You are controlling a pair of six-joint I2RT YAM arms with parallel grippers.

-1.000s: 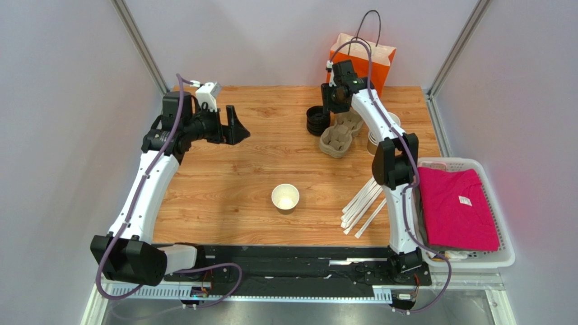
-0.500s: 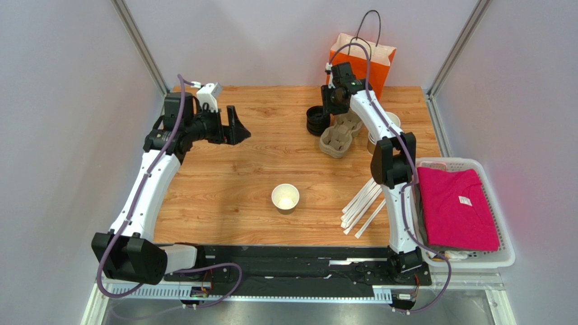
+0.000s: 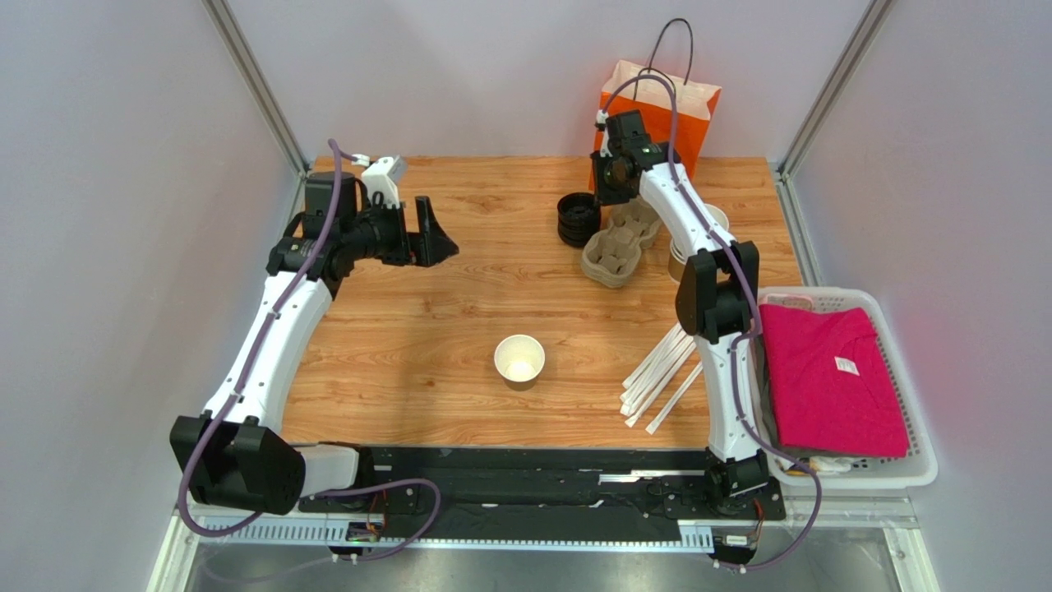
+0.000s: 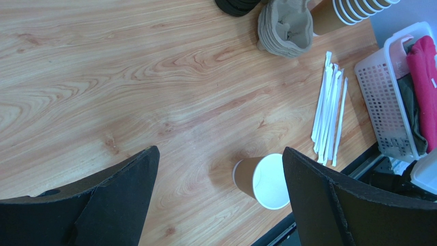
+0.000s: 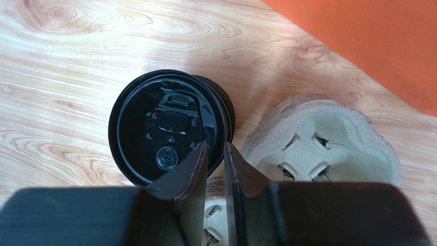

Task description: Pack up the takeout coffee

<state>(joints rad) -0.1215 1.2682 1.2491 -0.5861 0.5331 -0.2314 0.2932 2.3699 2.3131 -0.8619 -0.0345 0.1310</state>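
Right wrist view: right pincer (image 5: pixel 215 145) is nearly clenched at the rim of the lid stack (image 5: pixel 164 118), grip unclear; left wrist view: left pincer (image 4: pixel 219 151) is spread wide, well apart from the lidless cup (image 4: pixel 261 180).

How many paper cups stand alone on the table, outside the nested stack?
1. The lidless cup stands mid-table, left of the straws. The right arm covers part of the far side, so another may be hidden.
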